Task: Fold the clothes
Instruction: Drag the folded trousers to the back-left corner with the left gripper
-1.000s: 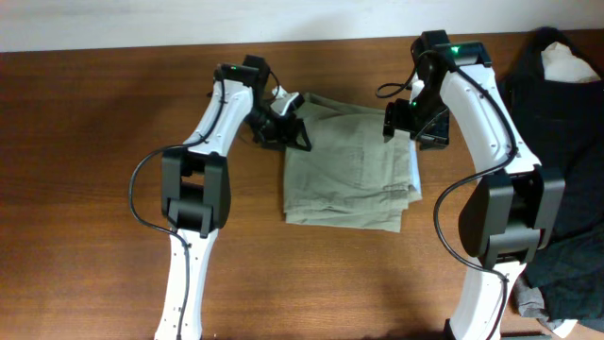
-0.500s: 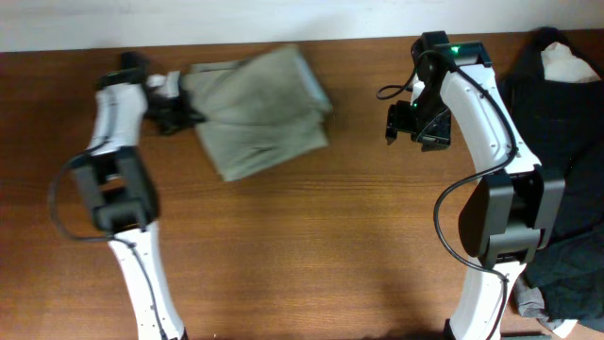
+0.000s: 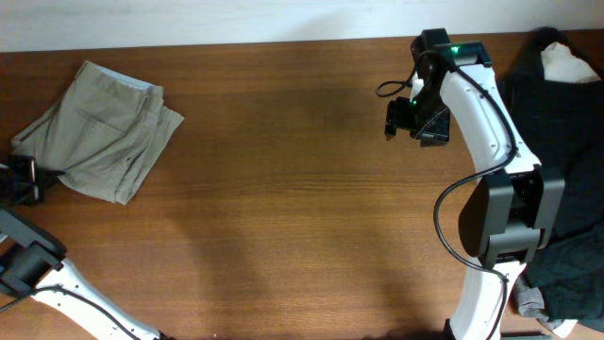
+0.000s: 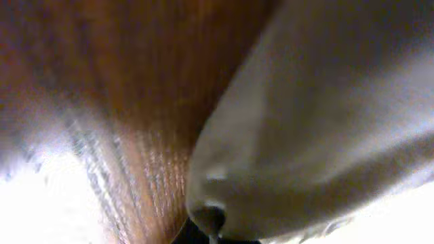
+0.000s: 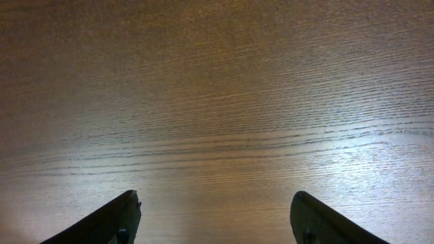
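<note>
Well, what worries me is where the shorts (image 3: 99,127) lie: far out at the table's (image 3: 283,217) back-left corner, folded into a slanted, slightly rumpled bundle. My left gripper (image 3: 26,178) sits right at their near-left corner, almost off the edge of the overhead view. The left wrist camera gives me only a blur of pale cloth against wood, so I cannot tell whether those jaws are pinching the fabric or merely lie beside it. If they do have it, any further pull leftward could drag the bundle over the table edge or shake the layers apart. If they don't, a blind close could catch only one layer and peel the fold open. My right gripper (image 3: 415,121) hangs well apart over bare wood with its jaws spread wide and nothing between them, probably too far off to steady the cloth. By count: one pair of shorts, two arms, one dark heap of black clothing (image 3: 557,161) at the right, and one small white cloth (image 3: 569,62) on it.
</note>
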Motion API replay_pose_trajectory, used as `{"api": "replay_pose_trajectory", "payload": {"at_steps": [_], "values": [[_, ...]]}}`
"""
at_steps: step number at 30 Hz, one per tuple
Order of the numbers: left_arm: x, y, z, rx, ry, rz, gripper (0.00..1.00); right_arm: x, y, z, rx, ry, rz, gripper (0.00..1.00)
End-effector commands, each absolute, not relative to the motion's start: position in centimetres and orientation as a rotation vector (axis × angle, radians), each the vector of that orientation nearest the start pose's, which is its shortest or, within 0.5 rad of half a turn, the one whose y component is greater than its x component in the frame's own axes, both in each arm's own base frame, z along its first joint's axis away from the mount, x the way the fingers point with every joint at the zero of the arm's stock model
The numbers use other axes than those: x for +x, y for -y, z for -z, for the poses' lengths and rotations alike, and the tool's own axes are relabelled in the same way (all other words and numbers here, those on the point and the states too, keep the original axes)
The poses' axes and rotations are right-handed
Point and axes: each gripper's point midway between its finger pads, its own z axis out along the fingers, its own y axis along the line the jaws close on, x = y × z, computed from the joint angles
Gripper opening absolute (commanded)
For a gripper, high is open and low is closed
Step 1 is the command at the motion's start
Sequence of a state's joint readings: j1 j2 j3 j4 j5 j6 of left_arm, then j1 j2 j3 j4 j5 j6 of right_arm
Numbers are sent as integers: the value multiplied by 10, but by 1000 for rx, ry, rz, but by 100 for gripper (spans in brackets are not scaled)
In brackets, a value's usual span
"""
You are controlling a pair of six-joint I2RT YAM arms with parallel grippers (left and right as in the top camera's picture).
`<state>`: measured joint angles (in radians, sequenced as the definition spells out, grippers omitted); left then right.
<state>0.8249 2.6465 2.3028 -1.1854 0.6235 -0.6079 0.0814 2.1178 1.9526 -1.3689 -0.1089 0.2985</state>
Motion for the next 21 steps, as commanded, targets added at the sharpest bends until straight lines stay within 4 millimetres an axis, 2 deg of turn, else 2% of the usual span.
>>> {"api": "replay_pose_trajectory", "payload": {"at_steps": [1,6,10,14,18,21], "values": [[421,-301,25,-2247,-2047,802,1,417,-48,-126,334,-3067,-161,75],[465,-259,25,-2247,-2050,792,1,415,-49,-126,364,-3074,-164,75],[502,-221,25,-2147,-2101,781,1,414,-49,-126,365,-3080,-164,75],[513,-202,29,-2138,-2132,694,1,409,-48,-126,367,-3097,-157,75],[515,-198,29,-2120,-2147,694,1,409,-48,-125,368,-3098,-152,75],[518,-190,25,-2000,-2228,765,1,410,-48,-125,368,-3097,-153,75]]}}
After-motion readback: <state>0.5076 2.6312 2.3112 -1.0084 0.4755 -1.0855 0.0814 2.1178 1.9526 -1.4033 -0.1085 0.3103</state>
